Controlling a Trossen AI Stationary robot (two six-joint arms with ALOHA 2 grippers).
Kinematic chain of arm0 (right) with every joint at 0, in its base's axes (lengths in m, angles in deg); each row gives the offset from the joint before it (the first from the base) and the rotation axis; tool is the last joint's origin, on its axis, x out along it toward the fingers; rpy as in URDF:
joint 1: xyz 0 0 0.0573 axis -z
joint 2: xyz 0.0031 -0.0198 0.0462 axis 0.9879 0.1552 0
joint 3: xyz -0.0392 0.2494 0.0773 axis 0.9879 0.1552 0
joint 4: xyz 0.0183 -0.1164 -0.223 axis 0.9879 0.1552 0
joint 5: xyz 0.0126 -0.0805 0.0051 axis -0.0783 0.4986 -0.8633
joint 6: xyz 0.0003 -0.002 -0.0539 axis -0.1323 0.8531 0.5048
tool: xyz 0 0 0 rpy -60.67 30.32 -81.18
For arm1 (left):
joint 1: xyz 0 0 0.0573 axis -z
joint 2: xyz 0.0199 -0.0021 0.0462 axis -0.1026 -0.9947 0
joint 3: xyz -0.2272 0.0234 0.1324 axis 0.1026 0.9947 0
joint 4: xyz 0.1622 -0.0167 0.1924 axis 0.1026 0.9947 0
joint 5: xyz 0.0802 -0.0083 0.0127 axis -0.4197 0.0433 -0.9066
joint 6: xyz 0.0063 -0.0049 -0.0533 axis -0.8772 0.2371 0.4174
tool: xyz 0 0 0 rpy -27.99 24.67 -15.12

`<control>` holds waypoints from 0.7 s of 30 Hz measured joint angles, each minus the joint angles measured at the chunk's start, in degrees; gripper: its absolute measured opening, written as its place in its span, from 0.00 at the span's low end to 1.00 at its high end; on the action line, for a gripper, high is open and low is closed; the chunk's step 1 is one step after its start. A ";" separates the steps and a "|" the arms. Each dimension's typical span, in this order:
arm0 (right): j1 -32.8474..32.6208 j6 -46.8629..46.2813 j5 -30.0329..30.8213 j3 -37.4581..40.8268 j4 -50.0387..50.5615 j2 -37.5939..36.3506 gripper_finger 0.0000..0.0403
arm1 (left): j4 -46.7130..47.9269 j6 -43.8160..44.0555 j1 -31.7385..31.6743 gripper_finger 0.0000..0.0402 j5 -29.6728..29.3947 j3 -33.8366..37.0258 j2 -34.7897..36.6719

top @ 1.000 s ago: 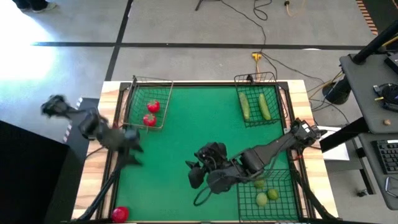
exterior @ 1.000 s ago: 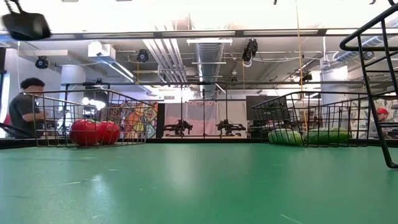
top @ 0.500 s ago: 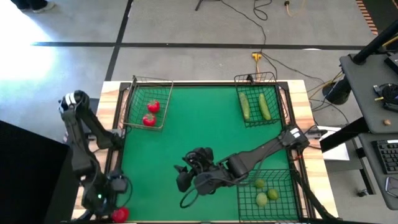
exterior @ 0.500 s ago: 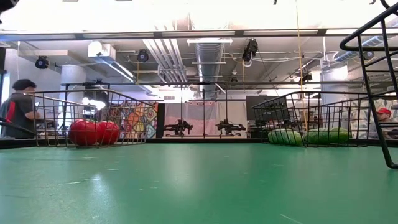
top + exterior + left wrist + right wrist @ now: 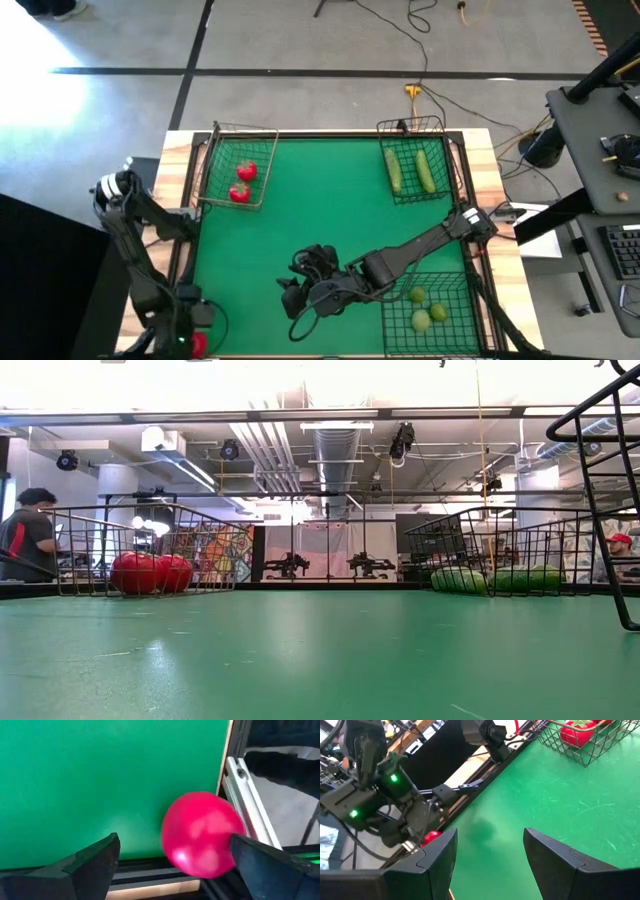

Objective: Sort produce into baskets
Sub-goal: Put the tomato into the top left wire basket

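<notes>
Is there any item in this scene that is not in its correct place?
Yes. One tomato lies loose at the near left corner of the green mat, against the edge, while two other tomatoes sit in the far left basket. The left gripper has its jaws open around it.

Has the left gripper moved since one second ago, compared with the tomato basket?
Yes. The left gripper has gone from just below the tomato basket to the mat's near-left corner, where its open fingers now flank the loose tomato.
</notes>
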 joint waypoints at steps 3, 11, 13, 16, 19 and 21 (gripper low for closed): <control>-0.03 0.01 -0.34 0.00 0.04 0.00 0.54 | -0.47 0.41 -1.41 0.89 3.62 -1.68 -2.96; -1.27 0.02 -0.43 0.13 0.31 0.00 0.54 | 0.01 1.48 -3.19 0.89 5.60 -6.30 -10.31; -1.58 0.02 -0.46 0.13 0.31 0.00 0.54 | 0.03 1.47 -3.50 0.89 5.65 -6.21 -11.32; -1.97 0.00 -0.44 0.13 0.29 0.00 0.54 | -0.16 0.77 -3.95 0.89 5.53 -5.86 -12.40; -2.16 0.02 -0.44 0.15 0.31 0.00 0.54 | -0.21 0.65 -4.31 0.89 5.19 -5.43 -12.80; -2.25 0.01 -0.42 0.15 0.31 0.00 0.54 | -0.25 0.36 -4.29 0.89 4.05 -5.08 -12.80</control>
